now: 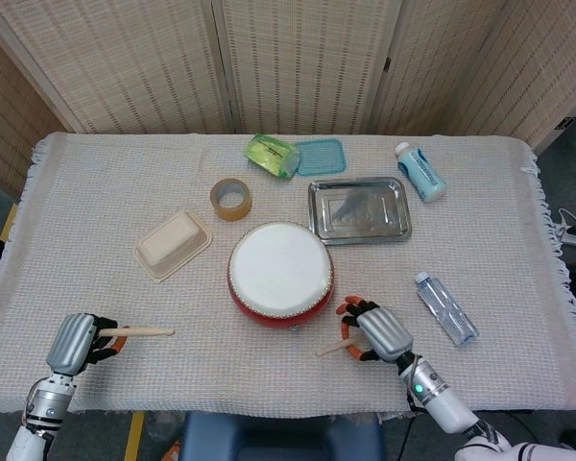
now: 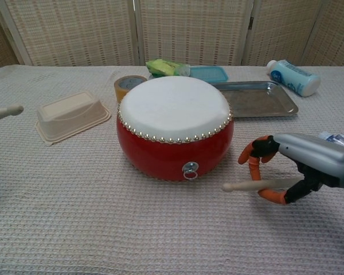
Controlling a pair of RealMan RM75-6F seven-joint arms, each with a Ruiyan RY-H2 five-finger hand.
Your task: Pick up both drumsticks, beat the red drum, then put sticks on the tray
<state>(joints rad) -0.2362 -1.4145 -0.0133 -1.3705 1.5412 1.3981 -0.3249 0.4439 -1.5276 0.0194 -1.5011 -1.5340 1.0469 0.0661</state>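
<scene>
The red drum (image 1: 280, 272) with a white skin stands mid-table, also large in the chest view as the red drum (image 2: 174, 126). My left hand (image 1: 80, 343) at the front left grips a wooden drumstick (image 1: 139, 331) that points right toward the drum; only the stick's tip (image 2: 4, 112) shows in the chest view. My right hand (image 1: 377, 330) at the drum's front right holds the second drumstick (image 1: 332, 348), its tip aimed left, clearer in the chest view as right hand (image 2: 298, 166) and drumstick (image 2: 255, 185). The metal tray (image 1: 359, 209) lies empty behind the drum.
A beige lidded box (image 1: 173, 244) sits left of the drum and a tape roll (image 1: 230, 199) behind it. A green pouch (image 1: 272, 154), a blue lid (image 1: 320, 157) and a white bottle (image 1: 420, 172) line the back. A clear water bottle (image 1: 445, 307) lies right of my right hand.
</scene>
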